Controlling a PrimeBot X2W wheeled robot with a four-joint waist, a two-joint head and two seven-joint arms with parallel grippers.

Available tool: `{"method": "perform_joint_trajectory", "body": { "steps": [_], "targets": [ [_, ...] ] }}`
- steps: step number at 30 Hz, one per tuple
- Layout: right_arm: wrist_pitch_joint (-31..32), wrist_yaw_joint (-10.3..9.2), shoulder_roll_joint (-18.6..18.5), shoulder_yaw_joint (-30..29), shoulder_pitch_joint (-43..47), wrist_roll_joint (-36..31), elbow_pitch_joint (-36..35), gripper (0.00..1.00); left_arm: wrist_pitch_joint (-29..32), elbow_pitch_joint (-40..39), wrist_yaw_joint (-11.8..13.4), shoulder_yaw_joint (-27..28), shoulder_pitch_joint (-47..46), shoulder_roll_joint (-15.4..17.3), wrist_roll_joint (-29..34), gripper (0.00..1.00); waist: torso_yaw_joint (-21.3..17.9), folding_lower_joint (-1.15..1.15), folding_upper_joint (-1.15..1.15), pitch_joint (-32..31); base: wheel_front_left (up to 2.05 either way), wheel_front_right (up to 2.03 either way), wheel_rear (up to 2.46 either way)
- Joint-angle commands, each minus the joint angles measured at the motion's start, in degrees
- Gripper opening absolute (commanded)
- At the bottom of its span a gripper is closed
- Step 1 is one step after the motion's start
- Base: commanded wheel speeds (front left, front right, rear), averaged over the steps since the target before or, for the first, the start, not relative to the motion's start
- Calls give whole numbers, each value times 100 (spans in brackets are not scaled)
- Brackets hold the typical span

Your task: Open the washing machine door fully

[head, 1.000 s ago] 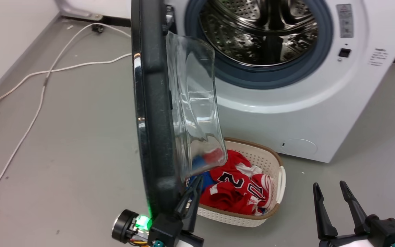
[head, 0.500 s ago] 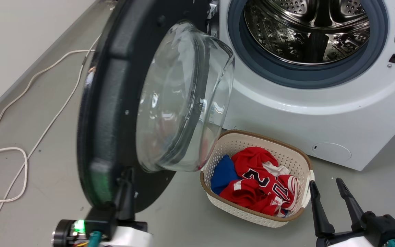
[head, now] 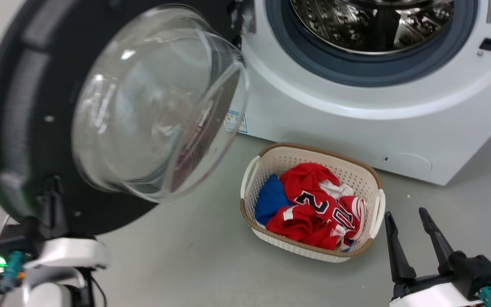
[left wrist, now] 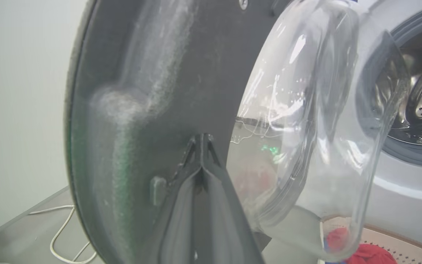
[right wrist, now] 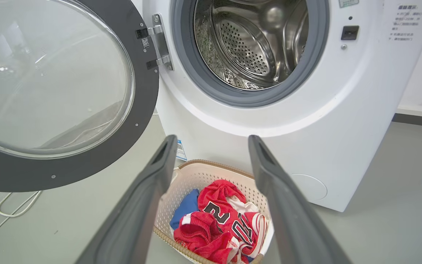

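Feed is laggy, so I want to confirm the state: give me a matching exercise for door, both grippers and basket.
1 washing machine door
2 left gripper
3 right gripper
4 basket

A open, empty
B on the floor, holding clothes
C swung wide, drum exposed
D shut, tips at the door's inner face

Pairs: 1-C, 2-D, 3-A, 4-B

Light bright, even, diffuse; no hard shadows on floor (head: pixel 186 264). In my head view, washing machine door (head: pixel 11 128) motion-blurred, rim smeared, while basket (head: pixel 292 248) stays sharp. Glass bowl (head: pixel 143 98) carries white highlights and pale reflections. In my left wrist view, my left jaws sit too close, out of focus; door face hazy, green glow along its edge. My right wrist view crisp, lines bowed toward edges; my right jaws soft. Drum (right wrist: pixel 247 47) steel glints.
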Motion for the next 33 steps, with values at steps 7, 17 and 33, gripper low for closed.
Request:
{"method": "perform_joint_trajectory", "body": {
  "steps": [7, 17, 33],
  "targets": [
    [-12, -1, 13, -56, -257, -107, -33, 100, 14, 518, -189, 913, -585, 103, 15, 0, -262, 0, 0, 400, 0, 0, 0],
    [-12, -1, 13, -74, -430, -233, -95, 100, 13, 914, -346, 1512, -1151, 242, 130, 0, -393, 0, 0, 693, 0, 0, 0],
    [-12, -1, 13, -110, -573, -326, -140, 100, 14, 1741, -540, 2272, -1812, 659, 317, 0, -678, 0, 0, 959, 0, 0, 0]
  ]
}}
